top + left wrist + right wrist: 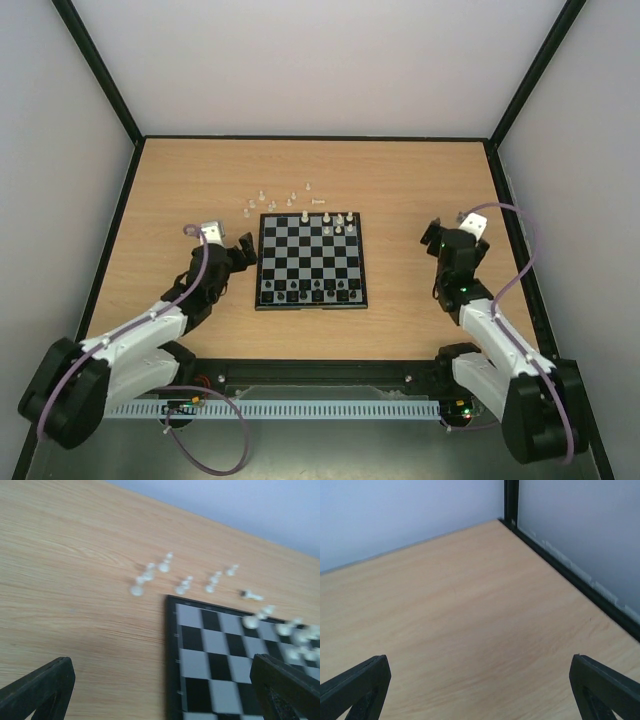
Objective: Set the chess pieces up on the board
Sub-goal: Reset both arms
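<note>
Left gripper (243, 254): jaws spread wide, nothing held, just beside the left edge of the board (310, 258).
Loose white pieces (272, 201): scattered on the table (420, 180) beyond the board's far-left corner; 1 lies toppled.
Board: mid-table; dark pieces (316, 293) along the near edge, placed white pieces (340, 222) at the far-right corner.
Right gripper (433, 241): jaws wide apart, empty, well right of the board.

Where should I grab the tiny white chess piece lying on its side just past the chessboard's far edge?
Take the tiny white fallen chess piece across its slim middle, coming straight down from above. It lies flat on the wooden table, clear of the upright white pieces, so a top pinch probably fits.
</note>
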You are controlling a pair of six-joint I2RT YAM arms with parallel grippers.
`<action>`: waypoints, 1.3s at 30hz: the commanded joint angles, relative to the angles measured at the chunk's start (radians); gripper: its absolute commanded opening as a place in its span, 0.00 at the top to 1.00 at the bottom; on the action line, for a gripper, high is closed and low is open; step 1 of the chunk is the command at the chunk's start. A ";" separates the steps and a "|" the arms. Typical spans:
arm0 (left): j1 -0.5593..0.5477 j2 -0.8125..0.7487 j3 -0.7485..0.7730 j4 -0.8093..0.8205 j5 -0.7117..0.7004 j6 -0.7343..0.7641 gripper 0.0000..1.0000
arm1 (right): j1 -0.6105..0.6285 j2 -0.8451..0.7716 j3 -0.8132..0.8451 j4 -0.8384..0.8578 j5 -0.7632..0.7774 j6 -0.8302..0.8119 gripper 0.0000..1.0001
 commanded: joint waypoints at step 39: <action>0.482 0.405 -0.075 0.769 0.091 0.444 0.01 | -0.082 0.520 -0.288 0.995 0.003 -0.053 0.01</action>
